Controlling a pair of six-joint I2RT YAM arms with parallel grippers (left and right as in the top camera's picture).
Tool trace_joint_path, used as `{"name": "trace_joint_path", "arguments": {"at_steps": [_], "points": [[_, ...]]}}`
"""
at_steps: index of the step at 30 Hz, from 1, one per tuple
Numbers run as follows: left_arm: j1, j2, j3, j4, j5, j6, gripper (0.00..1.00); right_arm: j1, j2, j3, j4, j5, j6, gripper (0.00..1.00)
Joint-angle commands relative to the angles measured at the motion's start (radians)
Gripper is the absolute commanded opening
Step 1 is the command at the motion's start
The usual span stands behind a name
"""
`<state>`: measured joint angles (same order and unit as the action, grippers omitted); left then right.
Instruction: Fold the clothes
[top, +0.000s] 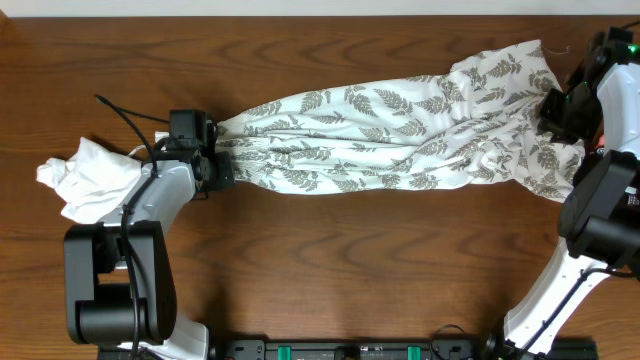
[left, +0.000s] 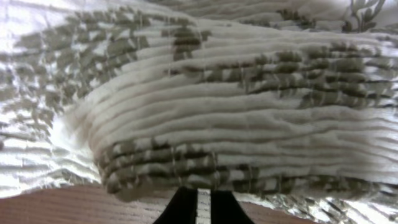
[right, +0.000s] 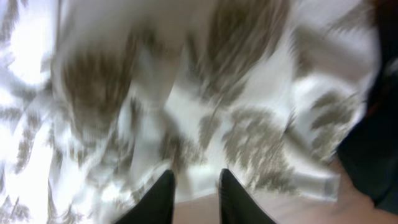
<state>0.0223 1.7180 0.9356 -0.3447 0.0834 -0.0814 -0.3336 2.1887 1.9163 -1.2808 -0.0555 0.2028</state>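
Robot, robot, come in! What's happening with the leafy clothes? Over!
Left gripper shut on leafy garment, bunched end. Right gripper open over its other end. Garment stretched across table, not yet folded. White garment crumpled far left, apart.

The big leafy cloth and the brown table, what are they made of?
The large cream-white garment printed with grey-green fern leaves looks like soft, matte fabric: it bunches into fine pleats. The brown table looks like smooth wood or veneer, showing grain lines.

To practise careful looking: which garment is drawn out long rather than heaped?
The cream fern-print garment: it stretches long across the table. The plain white garment sits crumpled in a small heap at the left end.
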Motion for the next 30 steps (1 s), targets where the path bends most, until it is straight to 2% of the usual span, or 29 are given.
{"name": "trace_joint_path", "arguments": {"at_steps": [1,5,12,17,22,26,30], "points": [[0.000,0.005,0.005,0.004,0.012,-0.002,0.06,-0.009,-0.006,-0.002,-0.052,-0.068,-0.105,0.16],[0.000,0.005,0.005,0.007,0.010,-0.002,0.06,-0.003,-0.005,-0.039,-0.039,-0.053,-0.102,0.08],[0.000,0.005,0.005,0.006,0.010,-0.002,0.06,0.010,-0.005,-0.272,0.204,-0.022,-0.068,0.05],[0.000,0.005,0.005,0.001,0.010,-0.002,0.06,-0.008,-0.005,-0.373,0.315,0.222,0.037,0.03],[0.000,0.005,0.005,-0.008,0.010,-0.002,0.06,-0.064,-0.006,-0.364,0.424,0.423,0.047,0.02],[0.000,0.005,0.005,-0.010,0.010,-0.002,0.06,-0.108,-0.006,-0.313,0.486,0.412,-0.033,0.03],[0.000,0.005,0.005,-0.016,0.010,-0.002,0.06,-0.113,-0.007,-0.247,0.493,0.405,-0.182,0.07]]}}
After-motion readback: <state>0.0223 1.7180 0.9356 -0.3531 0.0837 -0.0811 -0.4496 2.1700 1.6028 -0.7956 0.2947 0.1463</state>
